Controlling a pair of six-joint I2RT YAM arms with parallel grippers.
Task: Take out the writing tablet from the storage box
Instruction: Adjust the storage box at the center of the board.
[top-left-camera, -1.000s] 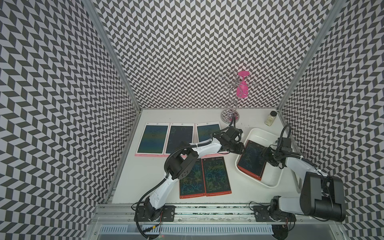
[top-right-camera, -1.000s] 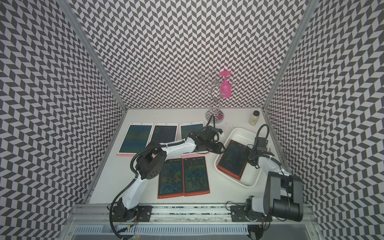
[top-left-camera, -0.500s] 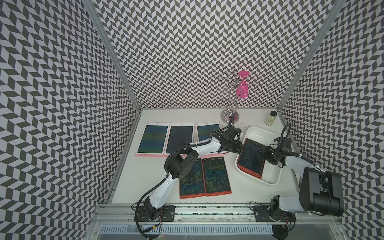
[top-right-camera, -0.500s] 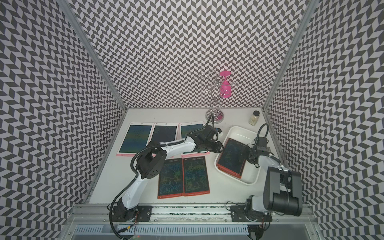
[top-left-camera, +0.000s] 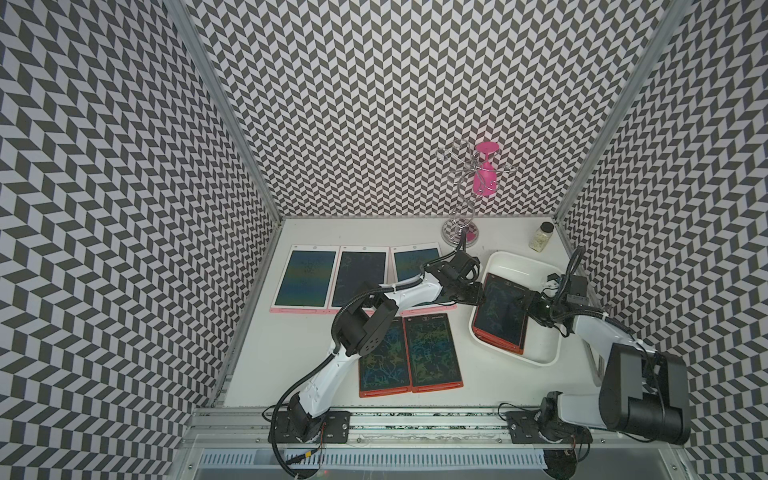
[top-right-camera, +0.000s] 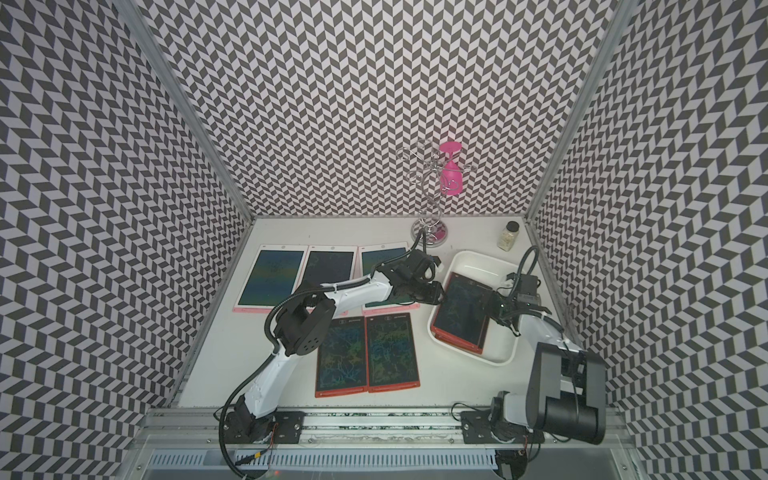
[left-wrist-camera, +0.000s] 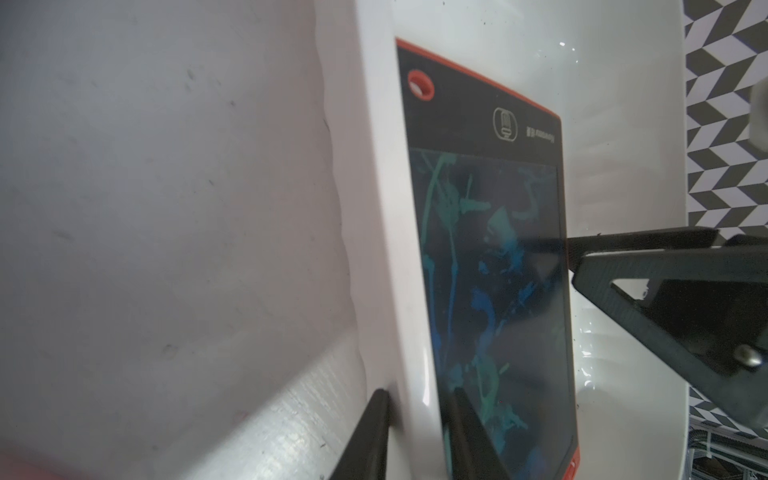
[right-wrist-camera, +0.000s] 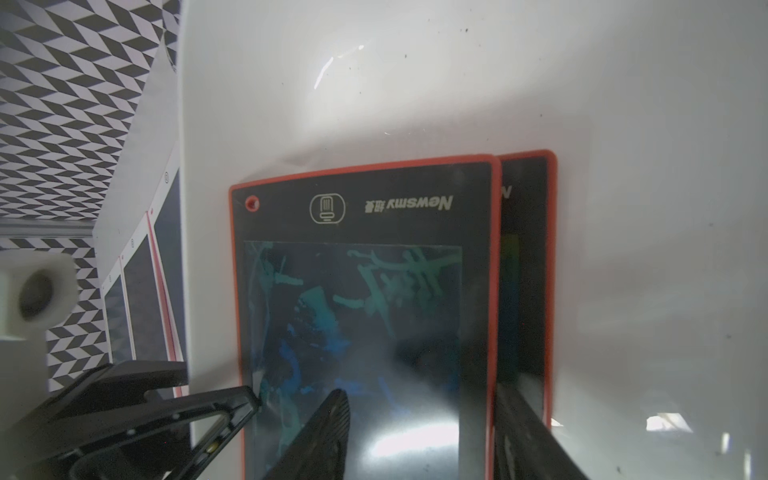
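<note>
- The white box (top-left-camera: 523, 266) sat on the right side of the table (top-left-camera: 490, 386). It was shallow, with rounded corners and a raised rim.
- The tablet (top-left-camera: 500, 316) lay inside it, on top. It had a red frame around a dark screen streaked with blue-green scribbles, and a dark band with pale print at one short end. The long edge nearest the left arm ran close along the box's rim.
- A second red tablet (right-wrist-camera: 524, 266) lay underneath; only a narrow strip showed and the rest was covered.
- The right gripper (right-wrist-camera: 419, 390) had its fingers spread, one over the top screen and the other past that tablet's long edge.
- The left gripper (left-wrist-camera: 417, 392) straddled the box's wall and the tablet's edge with a narrow gap. I could not tell whether it was squeezing.
</note>
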